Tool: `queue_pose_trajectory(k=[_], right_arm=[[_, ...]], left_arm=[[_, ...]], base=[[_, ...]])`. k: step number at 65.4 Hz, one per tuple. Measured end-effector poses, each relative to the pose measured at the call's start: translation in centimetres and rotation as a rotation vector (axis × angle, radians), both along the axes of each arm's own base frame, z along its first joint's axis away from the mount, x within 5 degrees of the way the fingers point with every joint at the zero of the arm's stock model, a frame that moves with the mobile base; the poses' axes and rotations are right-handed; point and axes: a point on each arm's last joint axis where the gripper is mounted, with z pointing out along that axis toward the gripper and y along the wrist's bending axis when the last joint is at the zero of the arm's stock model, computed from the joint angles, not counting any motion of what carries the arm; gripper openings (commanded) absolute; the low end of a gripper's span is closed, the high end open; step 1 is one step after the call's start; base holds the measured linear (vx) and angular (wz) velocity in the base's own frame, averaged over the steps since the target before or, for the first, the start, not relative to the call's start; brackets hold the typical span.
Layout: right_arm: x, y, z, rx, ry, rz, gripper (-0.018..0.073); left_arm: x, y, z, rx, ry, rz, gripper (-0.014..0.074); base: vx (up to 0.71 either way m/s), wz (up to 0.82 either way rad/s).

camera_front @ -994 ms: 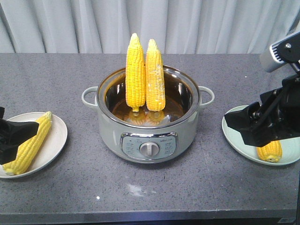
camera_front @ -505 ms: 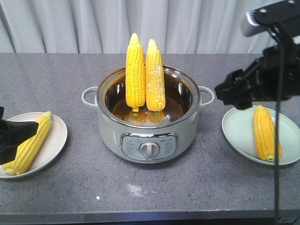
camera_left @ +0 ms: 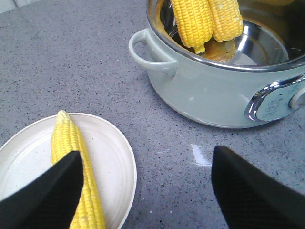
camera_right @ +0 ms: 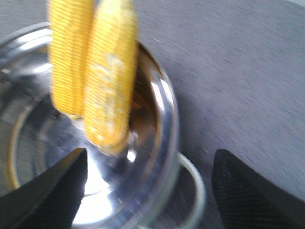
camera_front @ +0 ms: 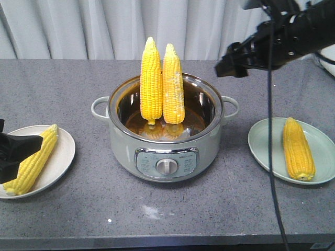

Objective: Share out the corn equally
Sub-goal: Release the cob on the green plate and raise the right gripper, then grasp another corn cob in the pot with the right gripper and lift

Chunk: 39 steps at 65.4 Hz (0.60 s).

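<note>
Two corn cobs stand upright, side by side, in the steel pot at the table's middle; the right wrist view shows them blurred. A third cob lies on the white plate at the left, and a fourth lies on the pale green plate at the right. My left gripper hovers open over the white plate's right edge, one finger over that cob. My right gripper hangs open in the air above the pot's right rim.
The pot has two side handles and a front dial. A black cable hangs from the right arm down past the green plate. A curtain closes the back.
My right gripper moved level from above the green plate, leaving the cob lying there, and swung left toward the pot. The left arm and the other cobs stayed still.
</note>
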Motion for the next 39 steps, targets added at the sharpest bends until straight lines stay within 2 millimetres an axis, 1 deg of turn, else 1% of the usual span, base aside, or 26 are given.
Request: queue_pose_trajectory(k=[4, 9, 27, 39], right_arm=[[1.0, 0.7, -0.2, 0.030, -0.008, 0.045, 0.0604], [2.2, 1.4, -0.6, 0.065, -0.017, 0.080, 0.0609], [5.7, 3.0, -2.0, 0.143, -0.063, 0.182, 0.0557], [7.5, 3.8, -3.3, 0.208, -0.058, 0.190, 0.0529]], left_arm=[[0.0, 0.0, 0.0, 0.000, 0.000, 0.000, 0.0544], [0.0, 0.0, 0.0, 0.000, 0.000, 0.000, 0.0544], [0.0, 0.0, 0.0, 0.000, 0.000, 0.000, 0.0544], [0.0, 0.0, 0.0, 0.000, 0.000, 0.000, 0.0544]], base=[[0.00, 0.00], [0.00, 0.00], [0.00, 0.00], [0.00, 0.00]])
